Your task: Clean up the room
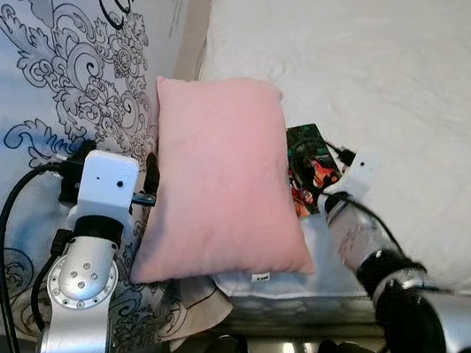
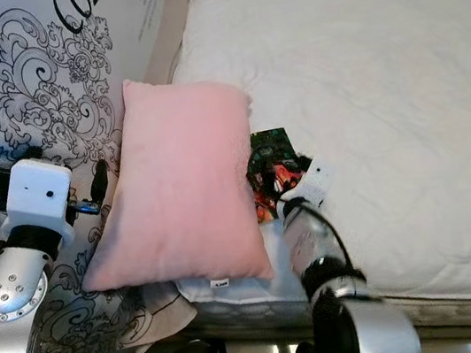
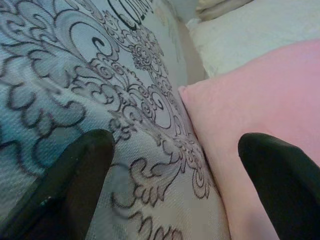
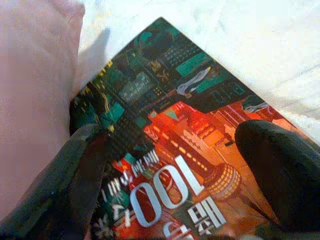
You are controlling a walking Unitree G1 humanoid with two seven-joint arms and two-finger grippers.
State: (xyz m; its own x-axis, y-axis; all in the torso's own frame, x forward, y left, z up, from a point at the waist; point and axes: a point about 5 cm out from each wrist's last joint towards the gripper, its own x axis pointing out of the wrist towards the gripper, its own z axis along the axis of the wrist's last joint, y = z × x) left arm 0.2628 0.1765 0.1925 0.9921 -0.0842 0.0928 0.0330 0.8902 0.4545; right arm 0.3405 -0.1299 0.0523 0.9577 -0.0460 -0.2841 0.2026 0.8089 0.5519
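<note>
A pink pillow (image 1: 222,178) lies at the near edge of the white mattress (image 1: 398,70), its left side against a blue-and-white patterned fabric (image 1: 41,82). My left gripper (image 1: 150,190) is at the pillow's left edge, open; in the left wrist view one finger (image 3: 75,185) is over the patterned fabric and the other is over the pillow (image 3: 260,100). A book (image 1: 308,151) with a green and red cover lies on the mattress, partly tucked under the pillow's right side. My right gripper (image 4: 175,185) hovers open just above the book (image 4: 190,130), its fingers straddling the cover.
A white padded item (image 1: 261,280) sticks out from under the pillow at the bed's near edge. A beige cloth (image 1: 193,304) hangs below it. The mattress stretches wide to the right and far side.
</note>
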